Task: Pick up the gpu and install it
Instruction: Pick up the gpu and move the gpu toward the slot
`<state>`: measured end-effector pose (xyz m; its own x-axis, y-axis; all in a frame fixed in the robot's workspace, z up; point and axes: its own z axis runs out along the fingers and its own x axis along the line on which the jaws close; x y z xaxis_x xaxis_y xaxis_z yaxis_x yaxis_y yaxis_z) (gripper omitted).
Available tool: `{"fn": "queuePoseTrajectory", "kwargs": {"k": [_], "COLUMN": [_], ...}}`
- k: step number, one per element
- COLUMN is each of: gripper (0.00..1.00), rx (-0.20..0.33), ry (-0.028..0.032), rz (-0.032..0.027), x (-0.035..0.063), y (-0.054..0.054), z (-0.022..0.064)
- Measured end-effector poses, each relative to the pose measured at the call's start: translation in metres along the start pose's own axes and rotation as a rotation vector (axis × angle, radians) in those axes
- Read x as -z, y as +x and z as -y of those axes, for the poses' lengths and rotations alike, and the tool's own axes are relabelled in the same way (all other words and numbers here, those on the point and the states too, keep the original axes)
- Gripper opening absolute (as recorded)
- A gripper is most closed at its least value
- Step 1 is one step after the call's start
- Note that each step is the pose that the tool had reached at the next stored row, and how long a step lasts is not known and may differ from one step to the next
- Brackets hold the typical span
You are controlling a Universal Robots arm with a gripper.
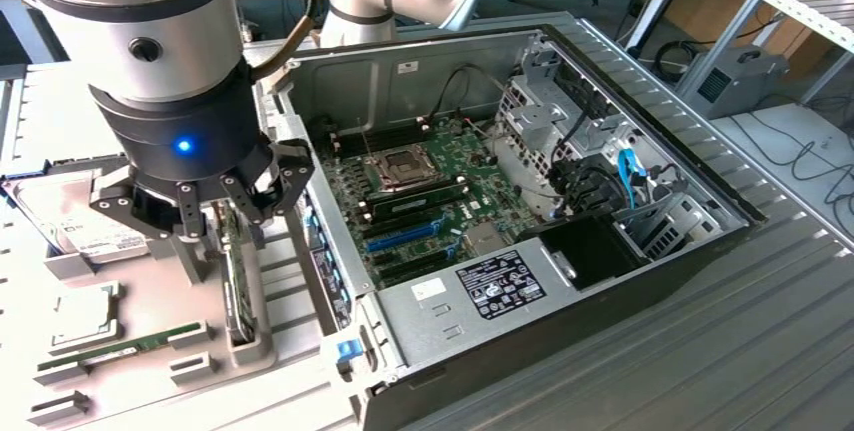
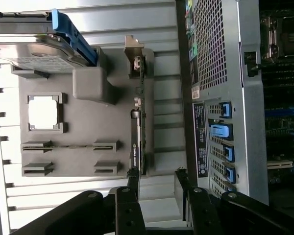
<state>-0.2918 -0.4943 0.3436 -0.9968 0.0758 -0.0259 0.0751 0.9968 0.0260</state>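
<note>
One worktop [image 1: 747, 331]: slatted grey metal, carrying everything below.
Computer case [image 1: 641, 111]: lies on its side with the panel off, by the worktop's edge on the exterior view's right. The main board [image 1: 441, 186] faces up, which probably lets a card go straight down into it.
Robot arm [image 1: 147, 51]: hangs upright over the tray, wrist pointing down.
Tray [image 2: 78, 122]: grey moulded holder just beside the case, with a shaped seat for each part so nothing slides.
Gripper [image 2: 157, 176]: fingers partly open and holding nothing, hovering low over the tray's case-side edge. One fingertip [image 2: 133, 172] sits close over the card's near end; whether it touches cannot be told.
Hard drive [image 2: 34, 49]: propped at the tray's corner farthest from the case.
Graphics card [image 2: 139, 122]: stands on its long edge in a slot along the tray's case-side edge, metal bracket at the hard-drive end. Upright like this, its two flat faces seem offered to the fingers.
Processor chip [image 2: 43, 111]: flat in a square seat mid-tray.
Memory stick [image 1: 127, 343]: on edge, near the tray's end opposite the hard drive.
</note>
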Motion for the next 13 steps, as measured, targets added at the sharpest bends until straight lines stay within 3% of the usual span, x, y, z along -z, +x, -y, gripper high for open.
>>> {"fn": "queuePoseTrajectory", "kwargs": {"k": [13], "gripper": [0.42], "rx": [0.0], "ry": [0.0003], "rz": [0.0001], "x": [-0.0081], "y": [0.0059], "z": [-0.0044]}}
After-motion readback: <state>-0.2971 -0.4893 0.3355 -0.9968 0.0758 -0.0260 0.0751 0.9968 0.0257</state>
